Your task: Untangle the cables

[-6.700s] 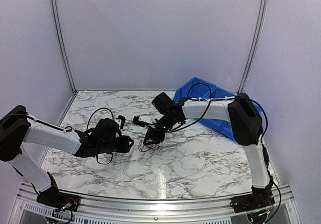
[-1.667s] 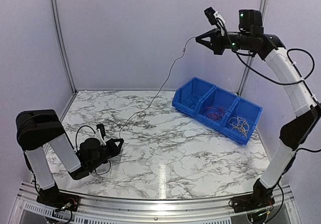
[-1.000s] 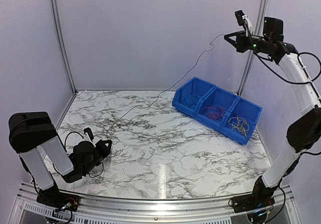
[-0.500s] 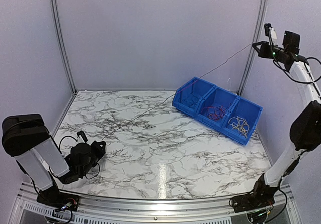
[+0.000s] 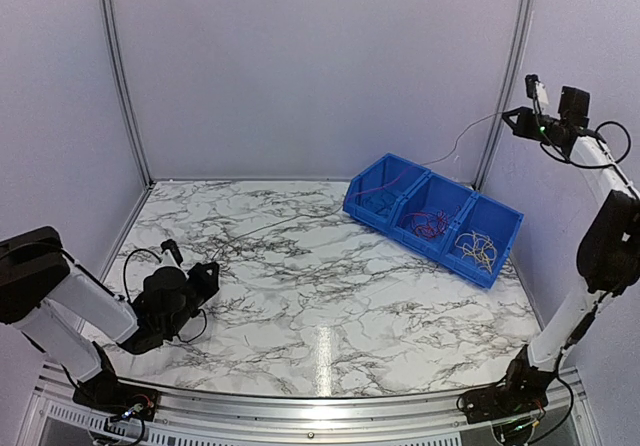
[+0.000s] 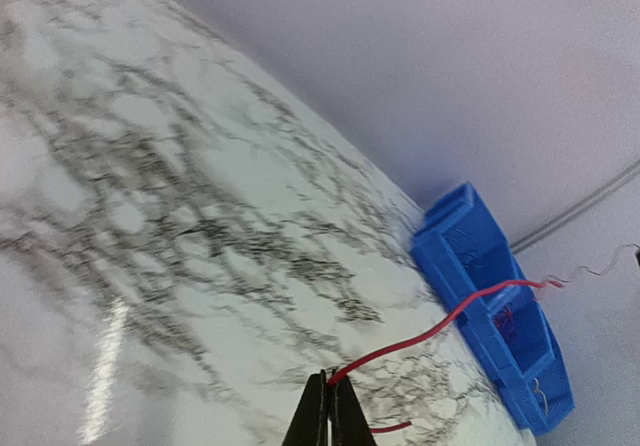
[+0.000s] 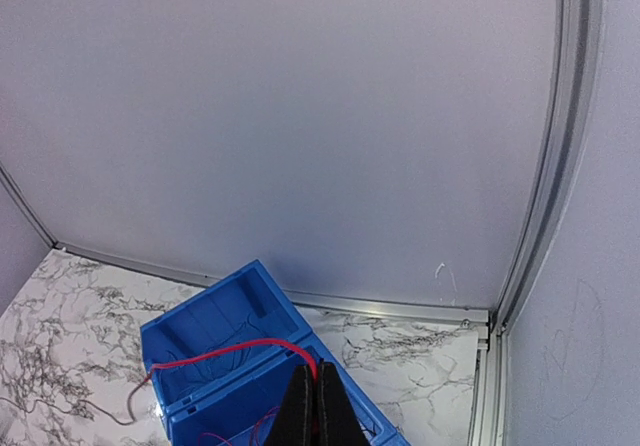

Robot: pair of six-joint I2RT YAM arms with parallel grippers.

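while the left gripper (image 5: 210,269) sits low at the near left side of the table (image 5: 330,306), its two thin black fingers (image 6: 316,418) are pressed flat together, and they pinch one end of a red cable (image 6: 430,330). the right gripper (image 5: 508,115) is high up by the silver pole (image 5: 497,86) in the far right corner. its fingers (image 7: 302,406) are squeezed together too, and they pinch the other end of the same cable.

the cable is one long, skinny, bendy string. close to each gripper it looks bright red and smooth. from the top it shows only as a fine dark line. it drops from the high gripper in a soft curve and passes over the left end of the bin (image 5: 505,251). then it runs low across the table to the low gripper. i cannot tell if it touches the table all the way. it has a few small wiggles in it.

the table top is hard and shiny, white with grey swirly marks like marble. the bin is bright blue plastic, long, with three boxes in a row. the left box holds blue wires (image 5: 378,203). the middle box holds a bunch of red wires (image 5: 428,224). the right box holds curly yellow wires (image 5: 478,249). the walls (image 5: 300,66) are plain, smooth and pale.
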